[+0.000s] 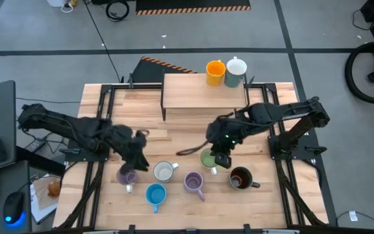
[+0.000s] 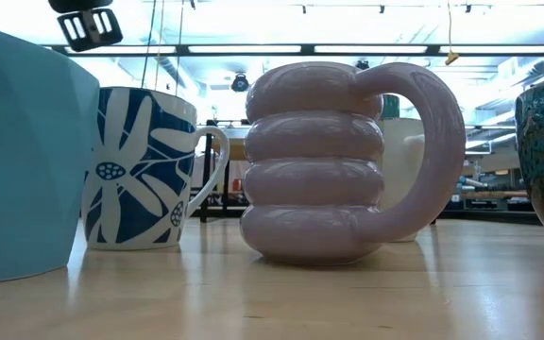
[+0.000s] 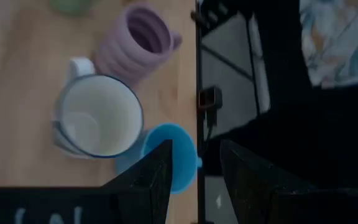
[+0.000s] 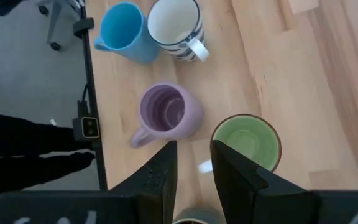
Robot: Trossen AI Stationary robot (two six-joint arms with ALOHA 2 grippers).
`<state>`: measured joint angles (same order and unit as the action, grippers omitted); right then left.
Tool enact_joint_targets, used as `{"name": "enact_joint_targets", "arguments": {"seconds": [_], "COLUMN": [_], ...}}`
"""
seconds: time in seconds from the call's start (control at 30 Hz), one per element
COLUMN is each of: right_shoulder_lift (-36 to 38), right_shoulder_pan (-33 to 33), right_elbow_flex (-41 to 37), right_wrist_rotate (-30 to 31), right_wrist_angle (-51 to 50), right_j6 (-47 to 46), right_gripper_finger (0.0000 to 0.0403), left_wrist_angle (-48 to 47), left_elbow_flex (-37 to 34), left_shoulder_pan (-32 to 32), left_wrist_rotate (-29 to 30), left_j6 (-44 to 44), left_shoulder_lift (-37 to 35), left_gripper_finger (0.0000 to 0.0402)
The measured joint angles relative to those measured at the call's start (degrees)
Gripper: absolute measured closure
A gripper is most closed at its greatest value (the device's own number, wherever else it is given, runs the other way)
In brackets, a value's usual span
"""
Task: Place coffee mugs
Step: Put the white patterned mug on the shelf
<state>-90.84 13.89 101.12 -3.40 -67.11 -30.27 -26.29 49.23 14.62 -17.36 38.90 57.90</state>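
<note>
My right jaws (image 4: 193, 163) hover empty, slightly parted, beside the glazed green ceramic mug (image 4: 247, 142); rigid, slippery, chip-prone. Pinch its rim wall.

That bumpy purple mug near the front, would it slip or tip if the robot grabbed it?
The ringed purple mug looks glazed and glossy, so probably slippery. Its stacked ridges might give fingers some purchase. It stands upright on a broad base, so it seems unlikely to tip.

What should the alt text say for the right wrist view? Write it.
Looking down past the right claw, whose open fingers hang over bare wood beside a green mug. Beyond stand a ribbed light purple mug, a blue mug and a white mug with a dark patterned outside on the wooden table.
</note>
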Motion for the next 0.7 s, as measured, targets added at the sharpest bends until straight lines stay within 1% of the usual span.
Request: {"name": "enact_joint_targets", "arguments": {"seconds": [0.1, 0.2, 0.27, 0.4, 0.5, 0.7], "right_shoulder_lift": [1.51, 2.85, 3.52, 4.39, 4.49, 4.38], "right_shoulder_pan": [2.61, 4.98, 6.49, 8.75, 10.0, 12.89], "right_elbow_flex": [0.02, 0.02, 0.02, 0.04, 0.04, 0.04], "right_wrist_rotate": [2.8, 5.73, 7.64, 10.24, 10.4, 11.9], "right_wrist_angle": [0.0, 0.02, 0.0, -0.11, -0.26, -0.39], "right_j6": [-2.43, -4.64, -5.85, -7.53, -8.98, -10.72], "right_gripper_finger": [0.0298, 0.0298, 0.0298, 0.0298, 0.0298, 0.0298], "left_wrist_angle": [-0.71, -0.63, -0.76, -4.22, -9.71, -22.48], "left_elbow_flex": [1.41, 3.15, 4.47, 8.55, 12.44, 19.87], "left_shoulder_pan": [2.96, 5.32, 6.78, 9.82, 10.76, 10.67], "left_wrist_rotate": [0.36, 1.76, 3.17, 8.56, 12.77, 17.57], "left_j6": [-2.53, -7.28, -12.59, -26.37, -32.34, -42.49], "left_shoulder_lift": [4.43, 8.57, 11.18, 16.48, 20.61, 28.65], "left_gripper_finger": [0.0261, 0.0261, 0.0261, 0.0261, 0.0261, 0.0261]}}
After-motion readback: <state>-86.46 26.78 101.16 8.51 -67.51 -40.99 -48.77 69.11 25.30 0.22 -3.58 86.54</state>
